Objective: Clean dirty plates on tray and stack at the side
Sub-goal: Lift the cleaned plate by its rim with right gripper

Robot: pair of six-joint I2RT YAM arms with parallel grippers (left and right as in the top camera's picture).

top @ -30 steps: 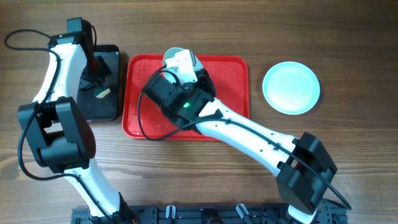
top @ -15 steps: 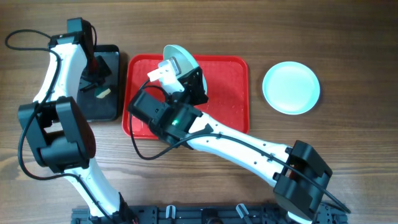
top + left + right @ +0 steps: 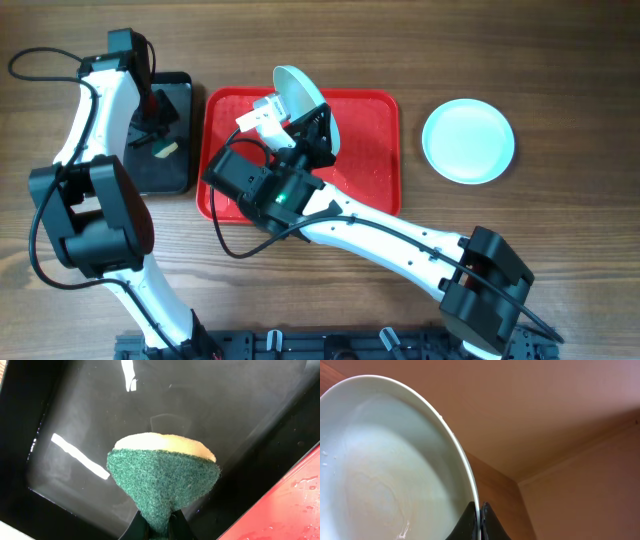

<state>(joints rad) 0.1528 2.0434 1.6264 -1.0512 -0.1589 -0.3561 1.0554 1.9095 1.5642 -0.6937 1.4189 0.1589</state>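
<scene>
My right gripper [image 3: 312, 128] is shut on the rim of a cream-white plate [image 3: 301, 95] and holds it tilted on edge above the red tray [image 3: 375, 150]. In the right wrist view the plate [image 3: 385, 475] fills the left side, with my fingers [image 3: 480, 519] pinching its rim. A pale turquoise plate [image 3: 468, 141] lies on the table to the right of the tray. My left gripper [image 3: 159, 527] is shut on a green and yellow sponge [image 3: 162, 475] over the black tray [image 3: 160, 150].
The black tray [image 3: 240, 415] stands left of the red tray and holds water. The red tray's wet corner [image 3: 285, 515] shows in the left wrist view. Bare wooden table [image 3: 560, 240] lies around both trays.
My right gripper has lifted the cream-white plate off the red tray and tilted it further up on edge. The left arm has not moved.
</scene>
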